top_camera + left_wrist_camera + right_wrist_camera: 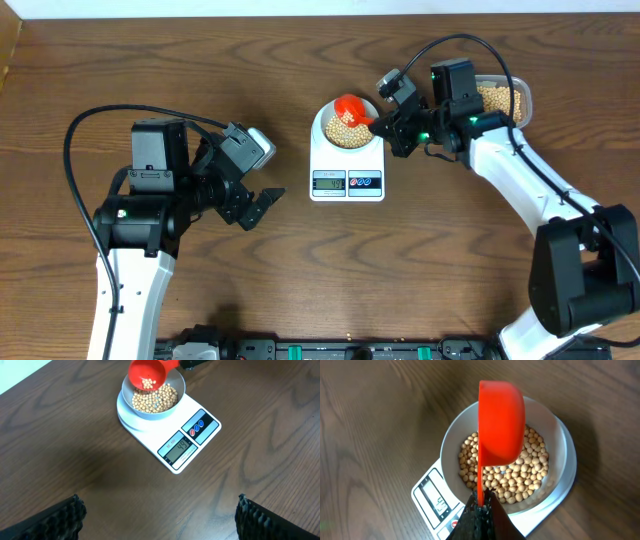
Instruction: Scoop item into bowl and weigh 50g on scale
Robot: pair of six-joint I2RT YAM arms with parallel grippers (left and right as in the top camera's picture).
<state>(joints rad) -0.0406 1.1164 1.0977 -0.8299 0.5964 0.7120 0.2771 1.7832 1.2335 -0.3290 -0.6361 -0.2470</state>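
the only sign that can be read stands on the scale (177,415), on its grey display (180,449), at 5 o'clock from the bowl (179,385) in the left wrist view: dark digits that look like 49, then 1 more digit too blurred to tell. the small print just above the display is too fine to read. in the overhead view the digits also look like 49; in the right wrist view they cannot be made out.
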